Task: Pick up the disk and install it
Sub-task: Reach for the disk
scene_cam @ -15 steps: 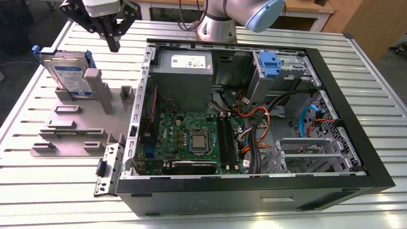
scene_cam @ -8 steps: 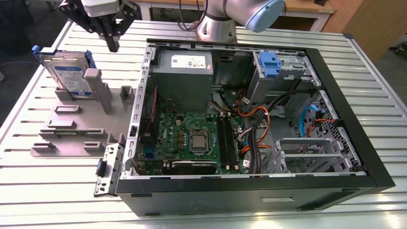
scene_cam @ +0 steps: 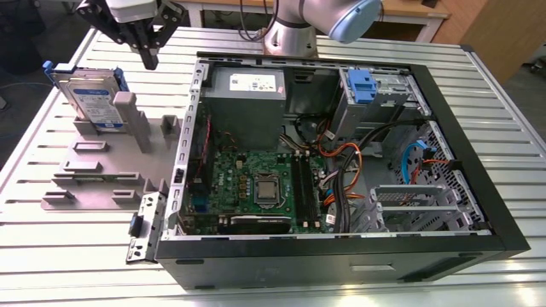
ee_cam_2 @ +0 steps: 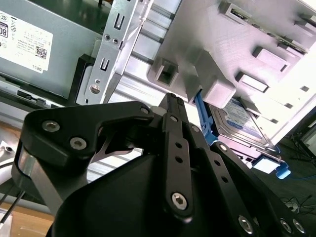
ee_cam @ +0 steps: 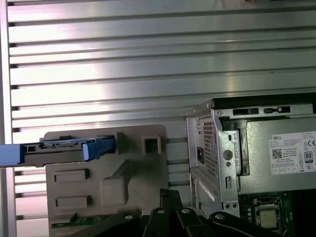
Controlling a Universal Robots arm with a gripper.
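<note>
The disk (scene_cam: pixel 89 96) is a silver drive with a blue-and-white label in a blue carrier rail. It stands on edge in a slot of the grey holder block (scene_cam: pixel 102 169) at the exterior view's left. My gripper (scene_cam: pixel 150 56) hangs above and to the right of the disk, apart from it, fingers shut together on nothing. In the first wrist view the disk (ee_cam: pixel 64 148) appears edge-on, well away from the gripper (ee_cam: pixel 168 197). The second wrist view has the disk (ee_cam_2: pixel 242 123) just beyond the gripper (ee_cam_2: pixel 170 101).
The open computer case (scene_cam: pixel 477 160) lies to the right of the holder, with its power supply (scene_cam: pixel 245 89), motherboard (scene_cam: pixel 256 185), cables and a blue latch (scene_cam: pixel 362 86) on the upper drive bay. A metal drive cage (scene_cam: pixel 410 204) sits at its lower right. The table is slatted aluminium (scene_cam: pixel 51 256).
</note>
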